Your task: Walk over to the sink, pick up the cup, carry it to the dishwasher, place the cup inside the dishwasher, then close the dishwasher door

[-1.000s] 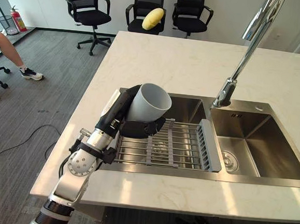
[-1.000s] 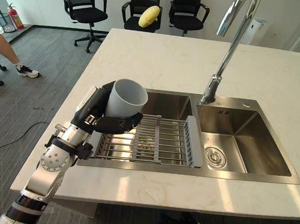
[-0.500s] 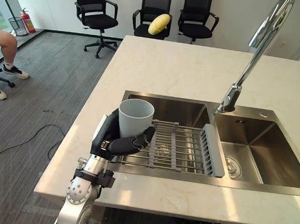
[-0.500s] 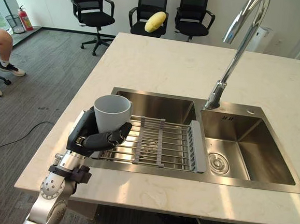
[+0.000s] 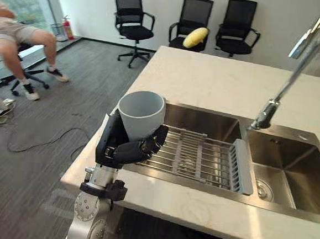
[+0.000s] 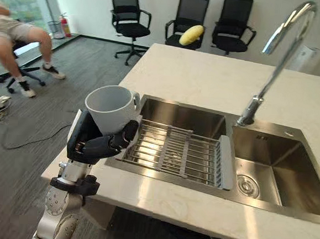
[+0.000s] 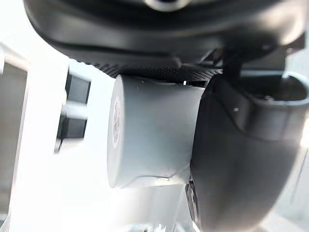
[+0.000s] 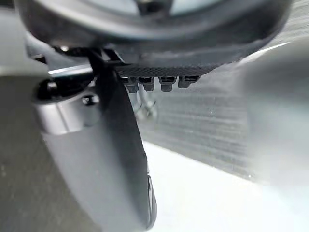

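Note:
A pale grey cup [image 5: 141,110] stands upright in my left hand [image 5: 121,149], whose fingers and thumb curl round its lower part. It is held above the left end of the counter [image 5: 207,84], just left of the sink [image 5: 204,122] and its drying rack [image 5: 201,156]. In the left wrist view the cup [image 7: 149,130] lies against the palm with the thumb [image 7: 236,159] pressed on its side. My right hand [image 8: 116,159] shows in the right wrist view over grey floor.
A tall faucet [image 5: 298,58] rises between the two sink basins. Black office chairs [image 5: 132,9] stand beyond the counter, one bearing a yellow object [image 5: 195,36]. A seated person [image 5: 22,37] is at the far left, on carpet left of the counter.
The cup went from tilted over the rack to upright, and my left hand drew it back toward the counter's left edge. The camera has swung left, bringing the seated person further into view.

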